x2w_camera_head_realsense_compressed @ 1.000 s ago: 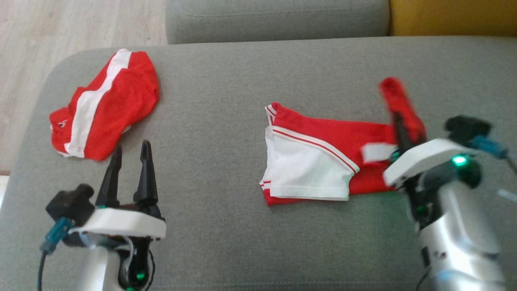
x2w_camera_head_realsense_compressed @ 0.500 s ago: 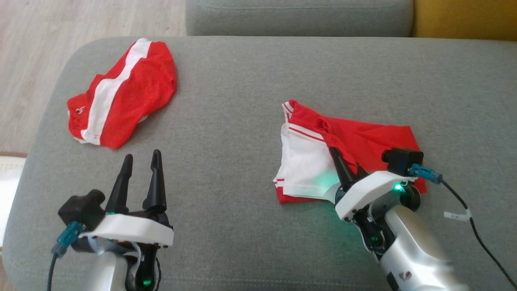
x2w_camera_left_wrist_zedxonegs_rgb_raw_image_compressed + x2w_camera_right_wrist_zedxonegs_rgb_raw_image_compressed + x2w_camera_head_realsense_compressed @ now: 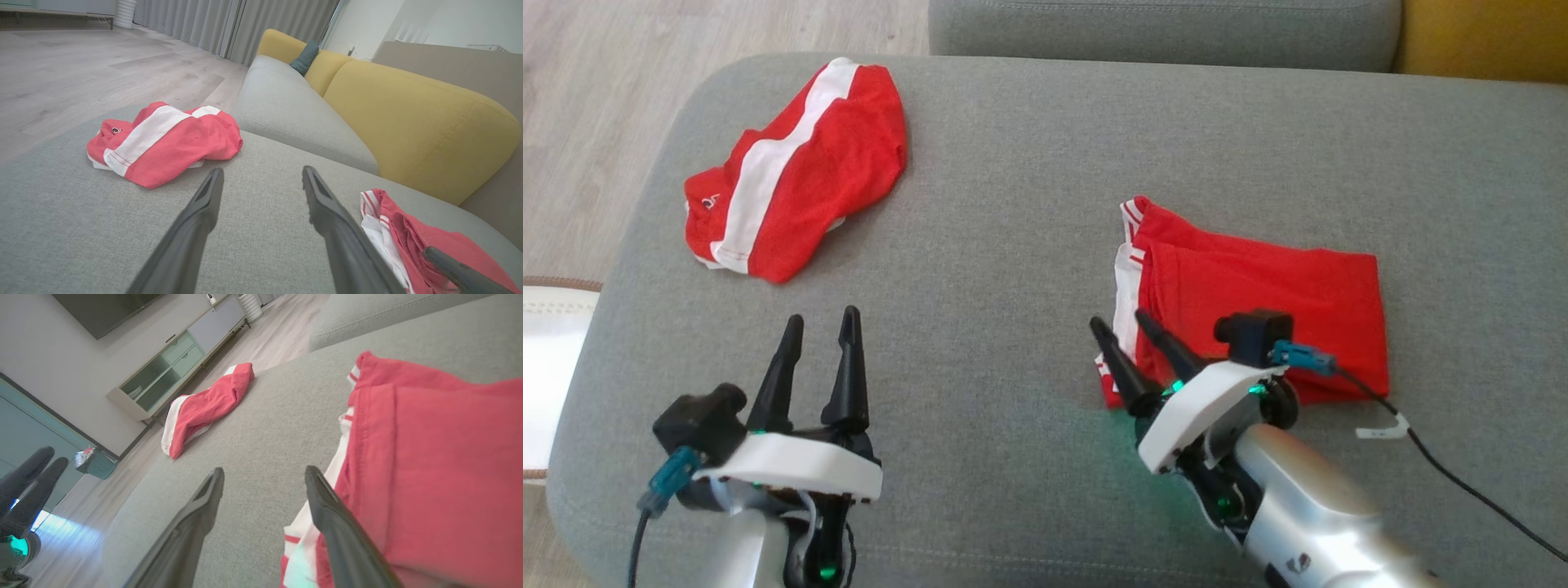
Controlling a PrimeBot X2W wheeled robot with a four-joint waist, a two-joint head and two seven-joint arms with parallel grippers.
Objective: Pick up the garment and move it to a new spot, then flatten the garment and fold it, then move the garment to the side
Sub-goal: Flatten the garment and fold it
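The folded red garment (image 3: 1258, 302) is laid flat on the grey seat cushion (image 3: 1013, 204), right of the middle, with its white-trimmed edge turned toward the robot's left. The right gripper (image 3: 1119, 320) is seen at the near left corner of that garment, its jaws spread wide and nothing held between them. In the right wrist view one of its fingers is placed over the white-striped edge and the other over bare cushion. Whether the cloth is actually touched cannot be told.

The left gripper (image 3: 823, 317) is held above the cushion at the near left, well apart from the folded garment. Its jaws are likewise wide and empty.

A second garment (image 3: 800, 171), red with a broad white stripe, is left crumpled near the far left corner of the cushion. A yellow backrest (image 3: 408, 118) is seen behind the seat in the left wrist view. Pale wood floor (image 3: 596, 82) is seen beyond the cushion's left edge.
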